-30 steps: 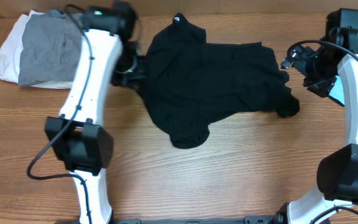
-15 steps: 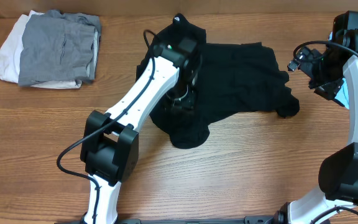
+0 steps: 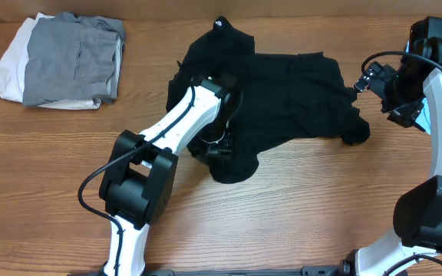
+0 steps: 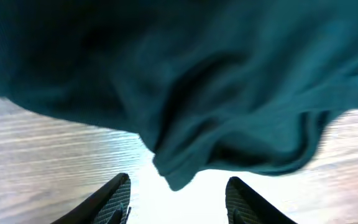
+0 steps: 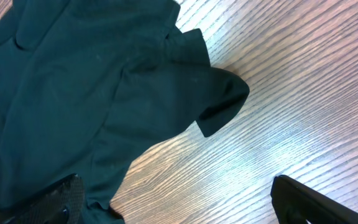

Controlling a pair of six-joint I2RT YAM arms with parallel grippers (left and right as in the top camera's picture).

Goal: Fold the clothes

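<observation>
Black shirt [image 3: 282, 92] left crumpled on table [image 3: 298, 222], not yet folded. Left fingers [image 4: 114, 199], clamped at shirt's left edge a second ago, now parted halfway, nothing held, lower hem just ahead. Right fingers [image 5: 303, 199] spread wide, empty, near sleeve. Fresh grasp judged needed.

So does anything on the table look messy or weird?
Yes. The black shirt in the middle lies crumpled and bunched up, with wrinkles all over instead of lying flat. At the far left, the grey garment sits neatly folded on the white garment, so only the shirt looks messy.
</observation>
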